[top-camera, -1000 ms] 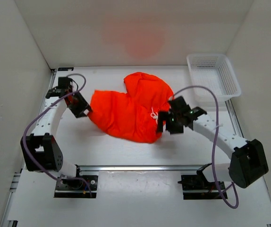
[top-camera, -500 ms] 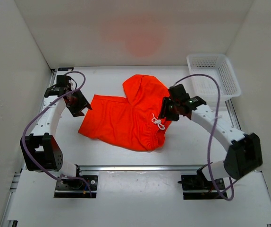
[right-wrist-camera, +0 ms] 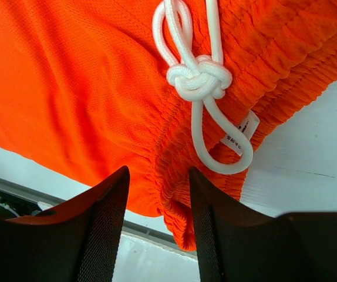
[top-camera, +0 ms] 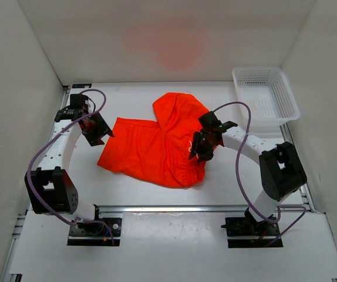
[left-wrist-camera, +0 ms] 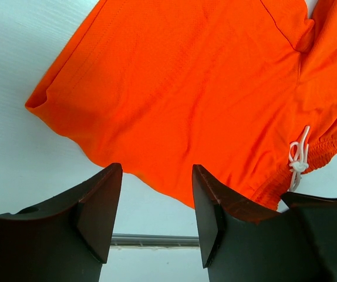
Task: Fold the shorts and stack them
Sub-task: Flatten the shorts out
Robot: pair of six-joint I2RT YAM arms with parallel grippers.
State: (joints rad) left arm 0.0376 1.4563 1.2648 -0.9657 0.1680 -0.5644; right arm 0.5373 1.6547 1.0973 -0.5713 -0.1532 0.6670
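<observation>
We see the orange-red shorts mid-table, left leg flat, far part bunched, its hem hidden; the left gripper hangs with fingers apart beside that leg; the right gripper, fingers parted, hovers at the waistband by the knotted drawstring; whether it touches, we cannot tell.

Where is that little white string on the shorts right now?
The white drawstring lies knotted on the gathered waistband of the shorts, at their right end in the top view, just beneath the open right gripper.
</observation>
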